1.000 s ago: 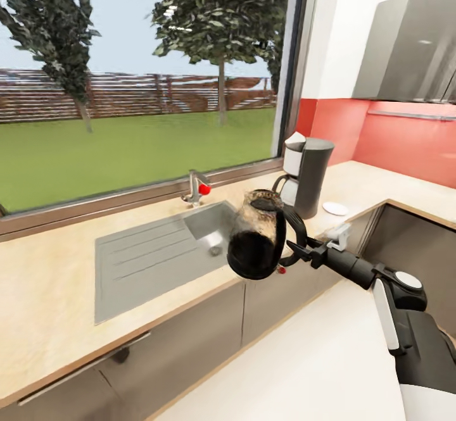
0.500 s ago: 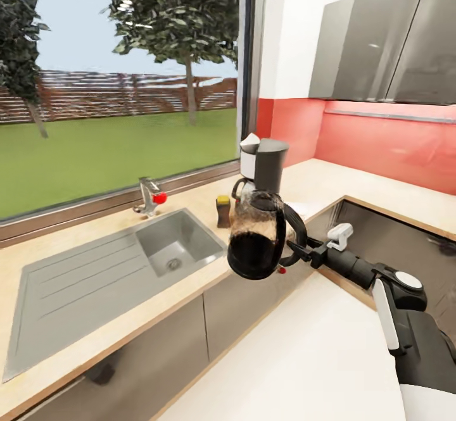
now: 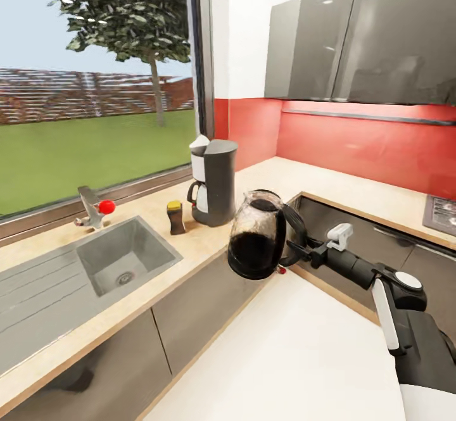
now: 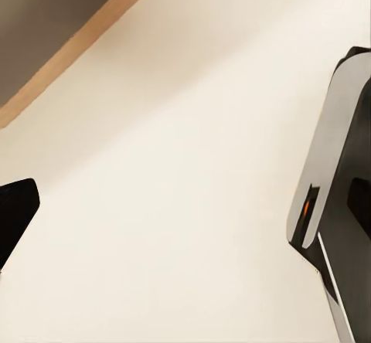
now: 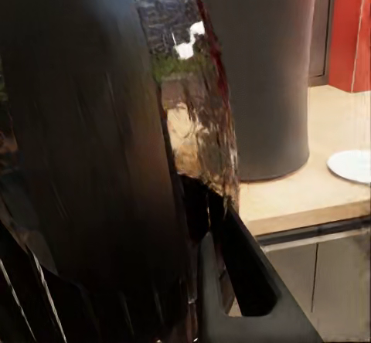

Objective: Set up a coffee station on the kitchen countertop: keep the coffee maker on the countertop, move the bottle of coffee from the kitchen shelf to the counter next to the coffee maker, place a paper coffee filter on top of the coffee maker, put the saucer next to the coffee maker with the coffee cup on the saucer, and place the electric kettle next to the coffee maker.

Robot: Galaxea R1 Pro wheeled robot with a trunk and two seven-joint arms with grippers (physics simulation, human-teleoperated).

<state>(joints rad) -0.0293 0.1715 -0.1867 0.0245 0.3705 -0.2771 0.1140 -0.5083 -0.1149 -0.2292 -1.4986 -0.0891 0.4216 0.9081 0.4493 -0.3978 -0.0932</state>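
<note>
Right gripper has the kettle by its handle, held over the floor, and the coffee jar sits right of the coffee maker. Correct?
Not quite. In the head view the bottle of coffee stands left of the coffee maker, toward the sink. The right gripper does hold the electric kettle.

Red backsplash (image 3: pixel 354 149), grey wall cabinets (image 3: pixel 361 41), large window (image 3: pixel 95 92).

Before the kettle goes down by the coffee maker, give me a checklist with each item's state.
1. Right gripper holds the electric kettle by its handle: ok.
2. Kettle upright: ok.
3. Kettle on the kitchen countertop: not ok, it hangs in front of the edge.
4. Coffee maker on the countertop: ok.
5. Bottle of coffee beside the coffee maker: ok.
6. Saucer position relative to the drop spot: beside it, right of the coffee maker.
</note>
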